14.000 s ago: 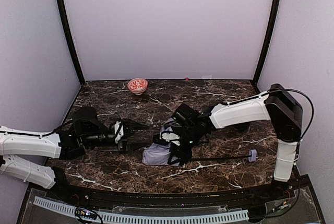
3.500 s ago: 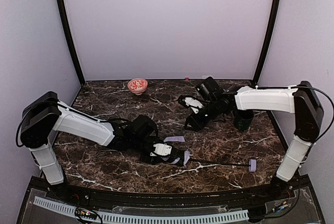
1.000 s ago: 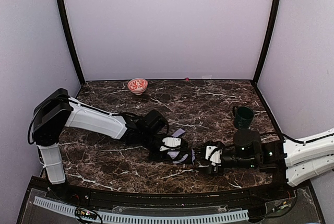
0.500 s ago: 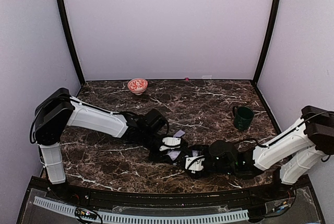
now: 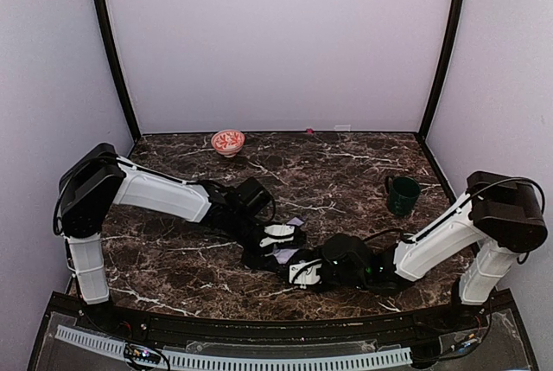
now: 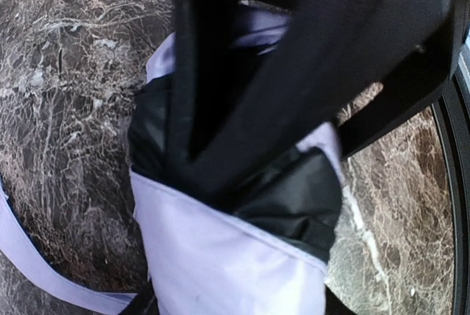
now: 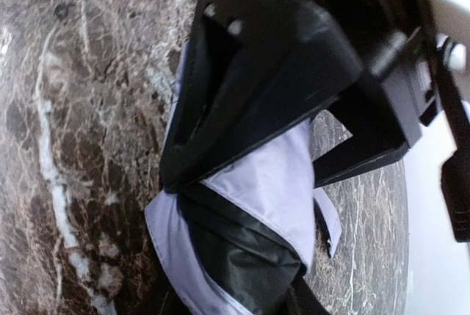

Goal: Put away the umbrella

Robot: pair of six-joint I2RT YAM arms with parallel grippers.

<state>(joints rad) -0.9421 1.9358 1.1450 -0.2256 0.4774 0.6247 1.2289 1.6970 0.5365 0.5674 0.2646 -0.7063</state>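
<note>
The umbrella (image 5: 284, 255) is a crumpled bundle of pale lavender fabric with black lining, low on the marble table near its front middle. My left gripper (image 5: 278, 239) reaches in from the left and is shut on the bundle; in the left wrist view the umbrella (image 6: 228, 256) fills the space between its fingers. My right gripper (image 5: 303, 271) comes in low from the right and is shut on the same bundle, facing the left one. In the right wrist view the umbrella (image 7: 272, 183) lies between the fingers, with the left gripper's black body (image 7: 250, 73) just beyond.
A dark green mug (image 5: 402, 194) stands at the right side of the table (image 5: 346, 163). A red patterned bowl (image 5: 228, 141) sits at the back left by the wall. Both arms lie low across the front half, meeting near the middle.
My right arm swept leftward along the table's front, and its gripper reached the umbrella bundle and narrowed onto it. The left gripper stayed on the bundle, shifting only slightly.
</note>
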